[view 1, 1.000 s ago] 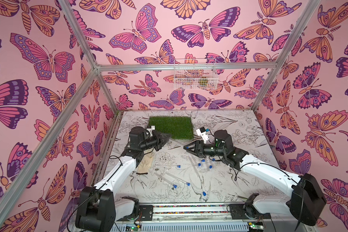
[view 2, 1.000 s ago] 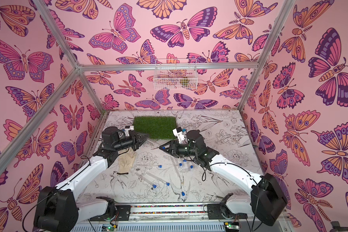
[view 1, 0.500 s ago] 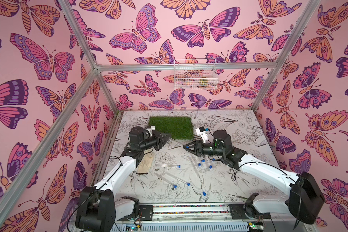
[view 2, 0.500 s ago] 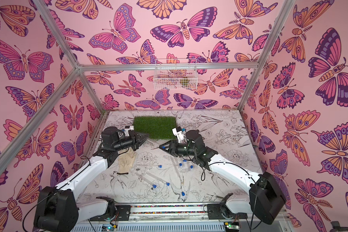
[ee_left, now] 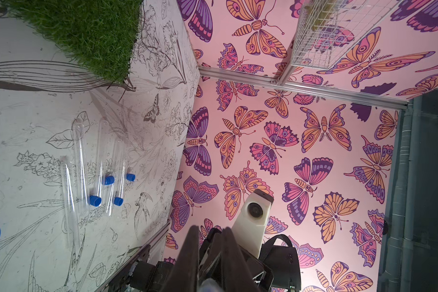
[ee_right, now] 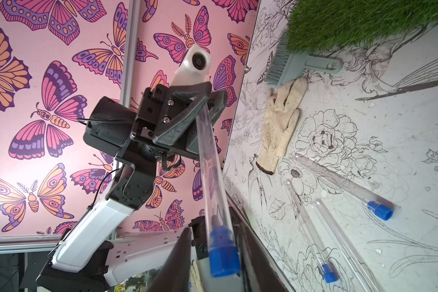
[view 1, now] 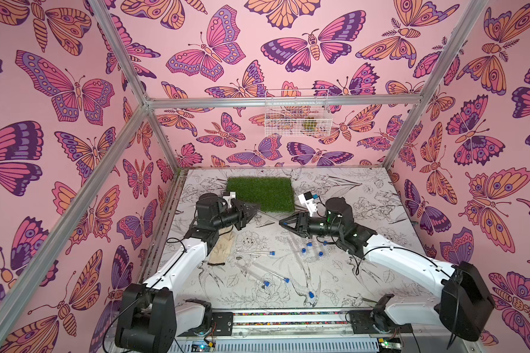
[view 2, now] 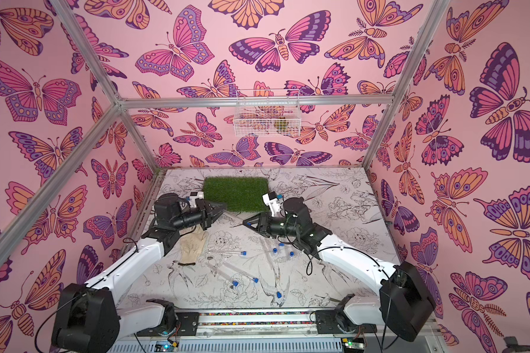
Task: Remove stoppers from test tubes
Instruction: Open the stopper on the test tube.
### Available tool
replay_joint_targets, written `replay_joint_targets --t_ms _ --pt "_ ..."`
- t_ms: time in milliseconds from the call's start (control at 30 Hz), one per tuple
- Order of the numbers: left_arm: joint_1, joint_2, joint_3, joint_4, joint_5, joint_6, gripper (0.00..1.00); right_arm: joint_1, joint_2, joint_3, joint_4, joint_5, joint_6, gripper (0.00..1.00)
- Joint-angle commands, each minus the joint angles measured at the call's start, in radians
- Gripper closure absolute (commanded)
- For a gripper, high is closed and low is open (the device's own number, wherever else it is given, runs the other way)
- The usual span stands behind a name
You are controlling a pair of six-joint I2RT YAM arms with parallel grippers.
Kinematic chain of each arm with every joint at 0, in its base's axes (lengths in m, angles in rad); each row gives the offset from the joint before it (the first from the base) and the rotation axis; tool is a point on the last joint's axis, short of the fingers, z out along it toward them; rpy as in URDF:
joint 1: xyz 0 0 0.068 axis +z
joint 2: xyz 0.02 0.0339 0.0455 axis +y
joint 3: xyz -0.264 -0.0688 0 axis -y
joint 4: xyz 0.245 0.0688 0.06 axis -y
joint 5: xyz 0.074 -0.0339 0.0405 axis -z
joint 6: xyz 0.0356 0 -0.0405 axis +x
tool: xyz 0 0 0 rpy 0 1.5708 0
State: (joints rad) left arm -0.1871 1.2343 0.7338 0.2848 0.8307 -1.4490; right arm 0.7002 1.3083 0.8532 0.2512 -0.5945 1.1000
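Pink butterfly-print walls (view 1: 74,91) meet along aluminium bars (view 1: 257,102); a wire basket (view 1: 297,113) hangs on the back wall. The pale floor (view 1: 364,195) bears black floral line drawings, with a green turf mat (view 1: 260,192) at the rear.

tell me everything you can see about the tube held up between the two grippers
The test tube is slim and clear, seemingly empty. It is held in the air, slanted, its closed end clamped in the left gripper. A blue stopper plugs the other end, which sits between the open jaws of the right gripper, a gap showing on one side.
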Motion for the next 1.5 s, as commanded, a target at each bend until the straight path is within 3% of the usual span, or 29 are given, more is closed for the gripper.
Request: replay_joint_targets --t_ms 0,700,1467 --pt "0.009 -0.013 -0.021 0.021 0.018 -0.001 0.98 0.007 -0.026 -0.008 0.027 0.014 0.004 0.66" --pt "0.011 -0.032 -0.052 0.037 0.008 -0.022 0.99 0.007 -0.038 -0.040 0.065 0.018 0.029 0.83" --pt "0.085 -0.039 -0.126 0.012 -0.013 -0.051 1.00 -0.007 -0.125 -0.078 -0.081 0.047 -0.023 0.85"
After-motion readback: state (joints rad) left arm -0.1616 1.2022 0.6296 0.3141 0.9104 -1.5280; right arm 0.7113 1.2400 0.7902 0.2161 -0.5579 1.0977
